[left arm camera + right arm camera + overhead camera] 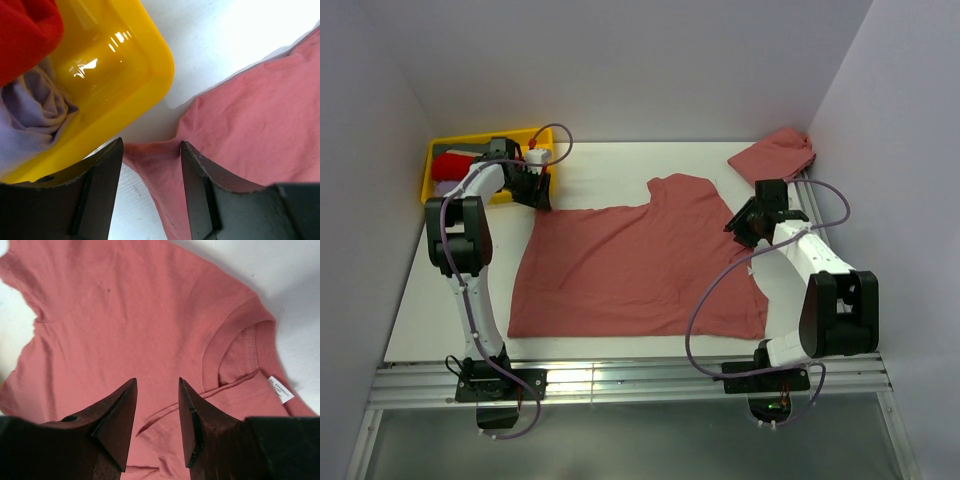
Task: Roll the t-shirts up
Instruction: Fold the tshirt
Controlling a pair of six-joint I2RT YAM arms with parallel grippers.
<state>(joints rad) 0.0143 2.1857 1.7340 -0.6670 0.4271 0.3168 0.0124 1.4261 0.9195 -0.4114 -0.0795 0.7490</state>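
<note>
One salmon-red t-shirt (620, 270) lies spread flat across the middle of the white table. Another t-shirt (775, 152) sits bunched at the back right by the wall. My left gripper (532, 192) is at the spread shirt's back left corner, beside the yellow tray. In the left wrist view its jaws (151, 142) stand open, with that corner of the shirt (260, 115) lying between the fingers on the table. My right gripper (745, 225) hovers over the shirt's right side. Seen from the right wrist, it (157, 380) is open above the cloth (125, 305) near the collar (240, 350).
The yellow tray (470, 137) stands at the back left, right beside my left gripper; its corner (135, 65) holds a red cloth (25, 30) and a lavender cloth (30, 110). Walls close in the table on the left, back and right.
</note>
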